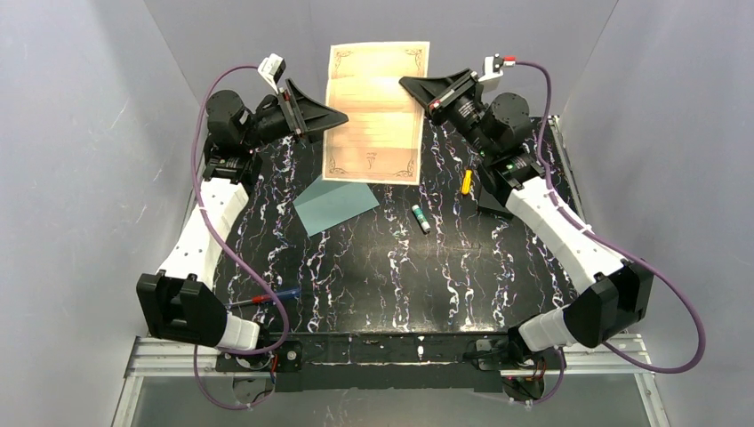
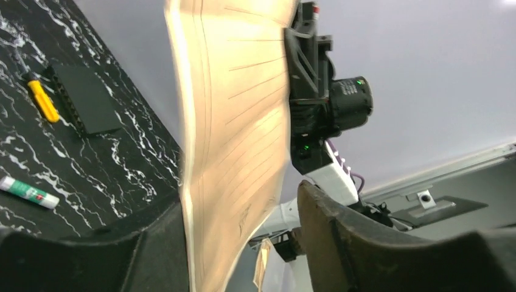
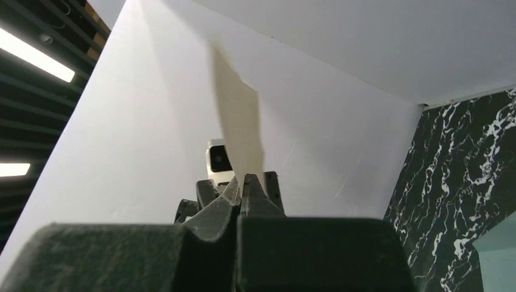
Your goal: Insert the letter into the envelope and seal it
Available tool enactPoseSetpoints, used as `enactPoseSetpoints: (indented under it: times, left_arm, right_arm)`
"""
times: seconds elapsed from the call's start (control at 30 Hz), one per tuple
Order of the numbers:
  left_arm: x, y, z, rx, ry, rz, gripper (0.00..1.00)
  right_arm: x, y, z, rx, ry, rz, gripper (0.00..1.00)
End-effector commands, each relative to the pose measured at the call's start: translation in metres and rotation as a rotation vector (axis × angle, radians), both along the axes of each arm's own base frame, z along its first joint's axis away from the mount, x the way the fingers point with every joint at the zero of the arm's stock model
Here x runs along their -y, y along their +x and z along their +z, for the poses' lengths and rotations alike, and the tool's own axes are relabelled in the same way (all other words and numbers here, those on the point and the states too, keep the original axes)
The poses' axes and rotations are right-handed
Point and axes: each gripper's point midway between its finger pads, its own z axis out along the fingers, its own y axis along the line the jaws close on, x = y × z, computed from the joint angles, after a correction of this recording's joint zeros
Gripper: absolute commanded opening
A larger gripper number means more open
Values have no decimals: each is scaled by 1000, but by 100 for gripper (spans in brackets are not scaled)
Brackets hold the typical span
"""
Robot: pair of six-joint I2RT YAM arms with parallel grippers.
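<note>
While the letter [image 1: 373, 107] stands raised over the far part of the tabletop [image 1: 400, 285], step in hand: two-arm handling of the sheet ahead of insertion; nothing is in the envelope [image 1: 336, 205] yet.
Letter position: upper centre of the overhead view, its face toward that camera.
Envelope position: flat on the tabletop, left of centre in the overhead view, apart from both arms.
Right fingers [image 3: 258, 198]: closed tight on the letter's right-hand edge.
Left fingers [image 2: 365, 243]: standing apart with the letter's left edge between them; a gap shows beside the sheet, so no pinch.
Next move, as judged: the left fingers must close squarely on the edge; the sheet looks larger than the envelope, so it probably needs folding before it reaches the mouth.
Nearby items: glue stick [image 1: 421, 218] and yellow-handled tool [image 1: 465, 181], right of the envelope.
Hard to make out: the envelope's flap and seal; whether the letter's lower edge touches the envelope's upper corner.
</note>
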Motion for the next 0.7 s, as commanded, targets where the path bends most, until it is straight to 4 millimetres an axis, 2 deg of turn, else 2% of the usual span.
enactPoseSetpoints:
  times: [0.0,0.13,0.23,0.33,0.47,0.57,0.67]
  left_arm:
    - [2,-15,20,55,-70,-94,47]
    - [3,-16,20,67,-86,-115,17]
    - [2,-15,16,59,-85,-116,0]
    - [1,-15,13,52,-86,-107,0]
    - [-1,-14,13,37,-94,-94,0]
    - [-2,-11,12,-4,-108,-87,0]
    - [-2,-6,9,-56,-125,-83,0]
  right_arm:
    - [6,-3,19,16,97,8,1]
    - [10,-6,21,44,90,-8,1]
    - [13,-9,22,73,71,-12,1]
    - [16,-15,27,132,49,-8,1]
    - [8,-33,34,333,-65,43,1]
    - [-2,-52,31,493,-181,116,1]
    - [-10,-70,17,609,-289,197,1]
